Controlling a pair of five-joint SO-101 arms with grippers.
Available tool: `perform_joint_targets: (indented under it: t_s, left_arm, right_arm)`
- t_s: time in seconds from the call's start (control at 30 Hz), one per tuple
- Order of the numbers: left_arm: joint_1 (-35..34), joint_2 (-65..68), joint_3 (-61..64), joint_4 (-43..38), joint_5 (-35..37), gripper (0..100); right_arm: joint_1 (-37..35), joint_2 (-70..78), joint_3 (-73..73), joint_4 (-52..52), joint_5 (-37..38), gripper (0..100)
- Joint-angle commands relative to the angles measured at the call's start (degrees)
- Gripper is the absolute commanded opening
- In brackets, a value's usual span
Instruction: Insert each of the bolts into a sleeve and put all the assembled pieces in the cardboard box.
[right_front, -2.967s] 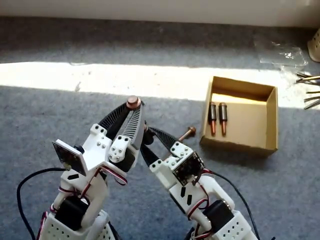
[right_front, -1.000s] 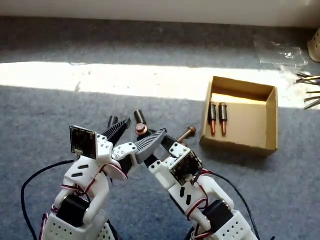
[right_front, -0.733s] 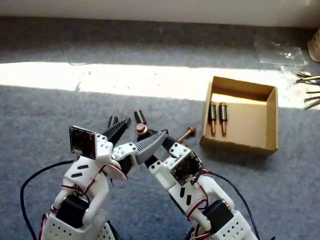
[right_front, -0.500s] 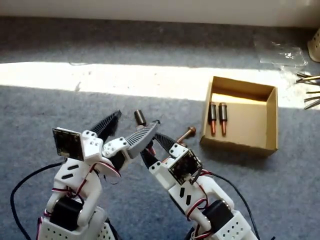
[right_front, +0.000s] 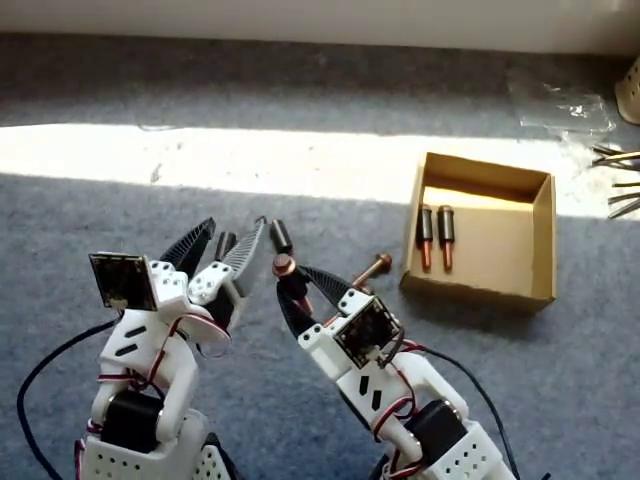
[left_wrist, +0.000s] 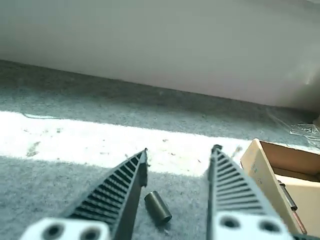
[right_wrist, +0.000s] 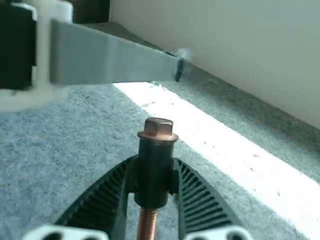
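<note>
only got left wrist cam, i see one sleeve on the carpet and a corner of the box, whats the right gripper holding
observer: The right gripper is shut on a sleeved bolt, its copper head sticking out past the fingertips.
operator: any bolts not sleeved yet
observer: Two loose bolts lie on the carpet, one close to the cardboard box at its near corner on the arms' side.
operator: how many finished in the box
observer: Two assembled pieces lie side by side on the box floor.
</note>
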Motion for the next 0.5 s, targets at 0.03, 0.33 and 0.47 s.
perform_joint_targets:
  t_s: [0.03, 0.33, 0.47]
  left_arm:
    - [-0.66, -0.66, 0.22, 0.35, 0.09, 5]
    - [-0.75, -0.75, 4.00, 0.09, -0.18, 6]
    - [-0.75, -0.75, 4.00, 0.09, -0.26, 6]
  right_arm:
    - [4.35, -0.92, 6.37, 3.74, 0.53, 0.6]
    - [20.35, -0.92, -8.75, 17.45, 0.62, 0.6]
    - [26.15, -0.84, -15.78, 24.75, 0.79, 0.7]
